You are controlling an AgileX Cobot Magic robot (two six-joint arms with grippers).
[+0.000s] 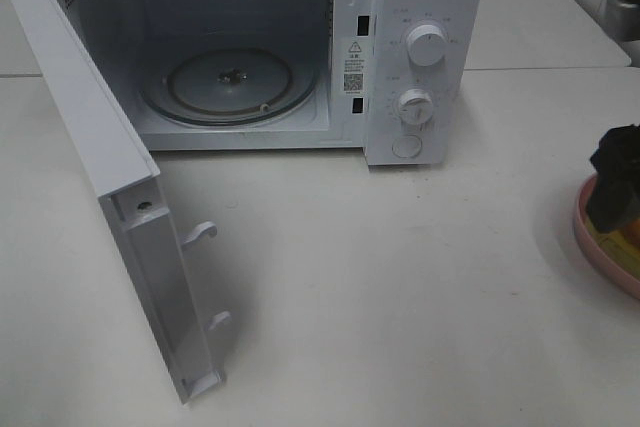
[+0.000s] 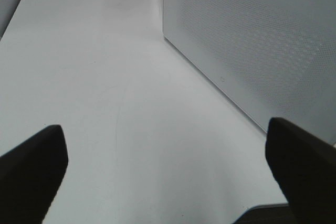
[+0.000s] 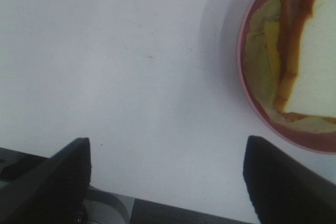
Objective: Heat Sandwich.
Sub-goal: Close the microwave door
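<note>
1. Sandwich (image 3: 315, 51): white sliced bread, brown crust edge, yellow-green filling spilling out beside it. Lying flat on pink plate (image 3: 247, 98), at the right edge of the bench (image 1: 400, 287), well apart from microwave (image 1: 420, 57).
2. Likely light and soft; bread would dent under a pinch, layers probably slide apart, filling looks loose. Not a good thing to grab directly.
3. Plate looks stiff, smooth, probably a bit slippery. Best hold judged to be the plate rim on the side nearest the microwave, one finger over, one under, kept level so nothing slides off.
4. Right tool (image 3: 165, 182): spread wide, nothing between the fingers, only bare bench seen through the gap. Plate off to one side of the gap, not inside it. No contact visible in the wrist view.
5. In the high view, dark tool body overlapping the plate's near rim; touching or just above, cannot tell.
6. Left tool (image 2: 168, 174): fully released, empty, over bare bench just beside the microwave's perforated side wall (image 2: 252, 45). Touching nothing.
7. Microwave door (image 1: 120, 227) swung open, glass turntable (image 1: 230, 82) bare. Cavity ready; plate not yet lifted.
</note>
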